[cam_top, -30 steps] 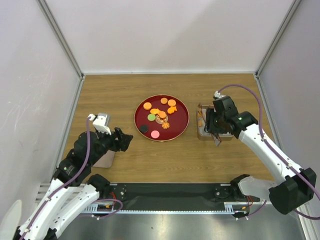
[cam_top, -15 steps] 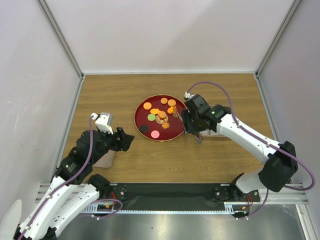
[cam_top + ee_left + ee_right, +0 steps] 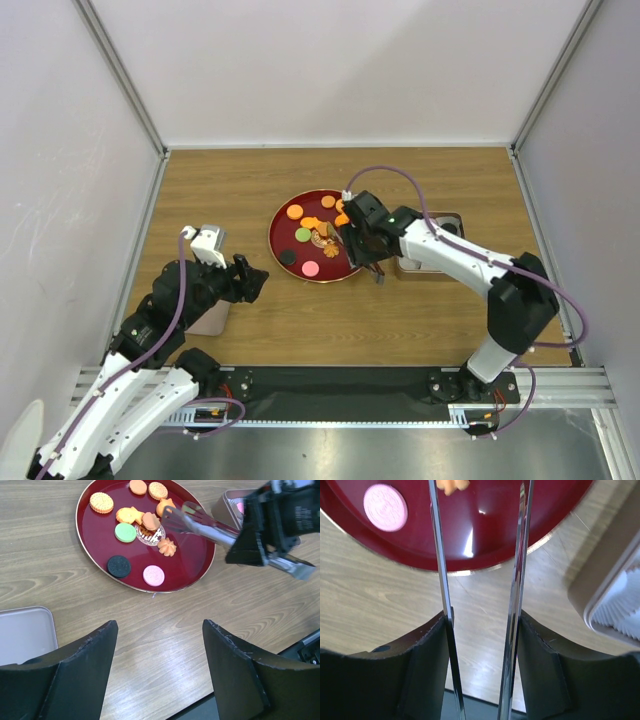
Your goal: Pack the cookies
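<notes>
Wood-grain surface (image 3: 240, 190) boxed in by white walls, and starting on the left: a pale grey rectangular tray (image 3: 22, 632) lay at the near edge. Over it hung the left gripper (image 3: 157, 665), jaws wide apart and holding nothing.

Across to the middle, where the big round dark-red plate (image 3: 185, 565) carried the cookies (image 3: 125, 532): orange rounds and a fish shape at the far side, a green one, a black one, and a pink round cookie (image 3: 385, 507) near the front rim. Others were already in the tin.

Moving right, the right gripper (image 3: 482, 625) was clamped on silver metal tongs (image 3: 200, 522). Their blades stood apart and empty above the plate's right half, near a small orange piece. Just beyond sat the rectangular metal tin (image 3: 615, 595).

The smart play, by my reading: pick a cookie lying clear of its neighbours and set one blade down either side of it. Then squeeze gently so the thin disc neither flips nor cracks, and lift straight up before swinging to the tin.
</notes>
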`<action>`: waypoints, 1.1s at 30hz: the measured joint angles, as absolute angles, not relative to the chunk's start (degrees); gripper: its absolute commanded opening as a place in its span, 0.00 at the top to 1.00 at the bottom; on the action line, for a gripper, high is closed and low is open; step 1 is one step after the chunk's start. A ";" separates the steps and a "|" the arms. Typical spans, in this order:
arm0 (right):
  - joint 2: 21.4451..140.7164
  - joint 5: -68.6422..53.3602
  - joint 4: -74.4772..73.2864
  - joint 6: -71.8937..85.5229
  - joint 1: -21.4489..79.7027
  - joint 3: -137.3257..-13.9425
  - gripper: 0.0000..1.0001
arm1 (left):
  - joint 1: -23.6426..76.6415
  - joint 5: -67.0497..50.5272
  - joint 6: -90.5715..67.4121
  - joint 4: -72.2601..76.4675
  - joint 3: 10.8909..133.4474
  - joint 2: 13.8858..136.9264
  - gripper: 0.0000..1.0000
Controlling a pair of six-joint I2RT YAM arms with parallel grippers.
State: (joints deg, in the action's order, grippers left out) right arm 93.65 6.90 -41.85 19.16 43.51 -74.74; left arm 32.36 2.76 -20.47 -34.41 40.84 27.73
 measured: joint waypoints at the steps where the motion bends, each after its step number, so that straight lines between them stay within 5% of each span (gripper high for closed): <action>1: 94.87 7.20 -41.58 19.11 43.72 -75.57 0.44 | 32.36 2.76 -20.47 -34.41 40.84 27.68 0.25; 18: 104.60 11.07 -41.39 17.67 45.80 -82.70 0.54 | 32.40 2.87 -20.47 -34.41 40.84 25.61 0.25; 33: 106.74 12.51 -42.83 15.77 46.24 -84.58 0.51 | 32.40 3.07 -20.49 -34.41 40.84 25.82 0.25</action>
